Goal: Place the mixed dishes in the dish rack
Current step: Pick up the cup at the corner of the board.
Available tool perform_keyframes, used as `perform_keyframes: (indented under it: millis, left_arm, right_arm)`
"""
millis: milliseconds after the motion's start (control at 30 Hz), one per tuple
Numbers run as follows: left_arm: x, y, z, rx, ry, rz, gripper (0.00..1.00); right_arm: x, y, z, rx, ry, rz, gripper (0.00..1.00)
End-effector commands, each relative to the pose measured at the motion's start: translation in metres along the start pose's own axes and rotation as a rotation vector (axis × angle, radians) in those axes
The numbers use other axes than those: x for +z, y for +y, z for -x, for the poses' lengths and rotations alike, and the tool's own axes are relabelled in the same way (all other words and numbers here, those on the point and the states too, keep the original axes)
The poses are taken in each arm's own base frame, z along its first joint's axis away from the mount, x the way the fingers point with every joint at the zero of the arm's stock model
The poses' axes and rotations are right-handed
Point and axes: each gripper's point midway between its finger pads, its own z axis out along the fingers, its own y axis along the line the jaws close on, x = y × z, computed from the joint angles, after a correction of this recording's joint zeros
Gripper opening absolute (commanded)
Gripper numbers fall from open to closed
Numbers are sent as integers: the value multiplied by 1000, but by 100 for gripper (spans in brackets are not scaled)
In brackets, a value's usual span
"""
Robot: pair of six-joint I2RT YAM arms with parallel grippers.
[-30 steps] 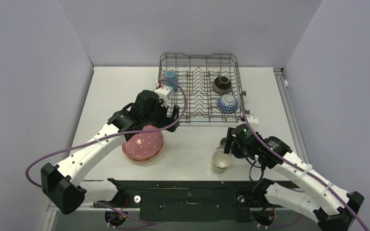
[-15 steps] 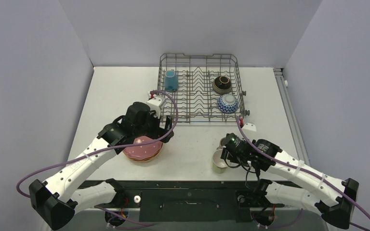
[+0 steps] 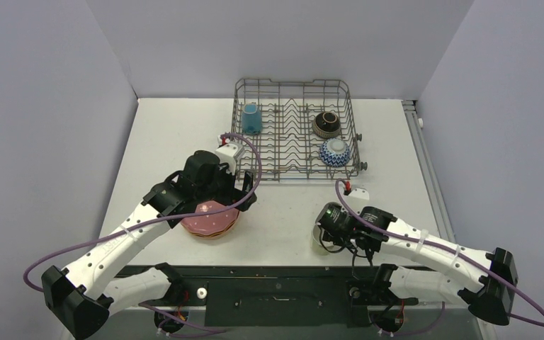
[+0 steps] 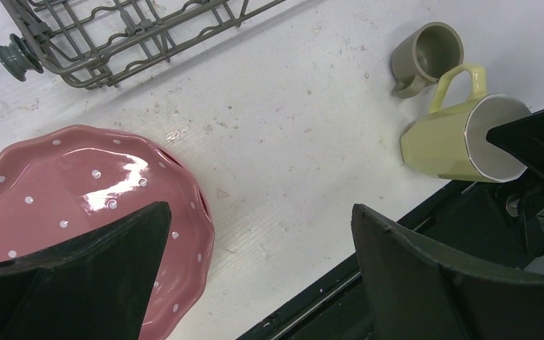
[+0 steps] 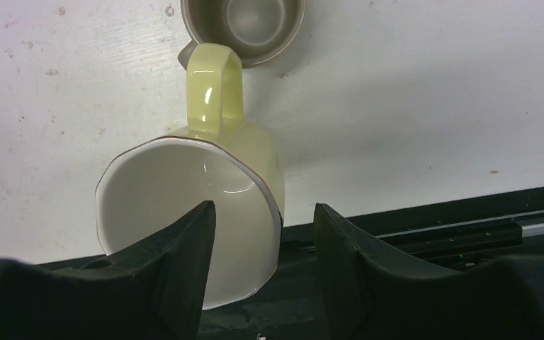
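Note:
The grey wire dish rack (image 3: 294, 131) holds a light-blue mug (image 3: 251, 118), a dark-brown bowl (image 3: 326, 125) and a blue-white bowl (image 3: 335, 151). A pink white-dotted plate (image 3: 211, 217) tops a plate stack; the lower plates barely show. My left gripper (image 3: 221, 197) hovers open over its right rim (image 4: 78, 205), touching nothing. My right gripper (image 5: 265, 234) is open around the wall of the upright pale-yellow mug (image 5: 205, 184), one finger (image 5: 163, 262) inside the mouth, the other outside. The small olive mug (image 5: 244, 25) stands by the yellow mug's handle.
The yellow mug (image 4: 460, 138) stands close to the table's front edge, with the black rail (image 5: 432, 227) just beyond it. The rack's near corner (image 4: 21, 57) is a short way past the plate stack. White walls close in the table at left, back and right.
My left gripper drew back from the rack to over the pink plate, then held still. My right gripper moved left and toward the front edge, onto the yellow mug's rim.

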Motion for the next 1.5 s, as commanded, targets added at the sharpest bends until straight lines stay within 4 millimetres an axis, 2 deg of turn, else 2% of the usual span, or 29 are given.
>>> perform_keyframes:
  millis: [0, 167, 533, 833, 1200, 1467]
  left_arm:
    - [-4, -5, 10, -2, -49, -27, 97]
    - [-5, -3, 10, -3, -52, -19, 97]
    - [-4, 0, 9, -6, -49, -9, 97]
    - [-3, 1, 9, -5, -47, -4, 97]
    - [0, -1, 7, -8, -37, -15, 97]
    - [0, -4, 8, -18, -43, -49, 97]
  right_arm:
    - [5, 2, -5, 7, 3, -8, 48]
    - [9, 3, -9, -4, 15, -19, 43]
    - [12, 5, -11, -17, 23, -23, 23]
    - [13, 7, -11, -28, 23, -16, 0]
    - [4, 16, 1, -18, -16, 44, 0]
    - [-8, 31, 11, -27, -36, 122, 0]
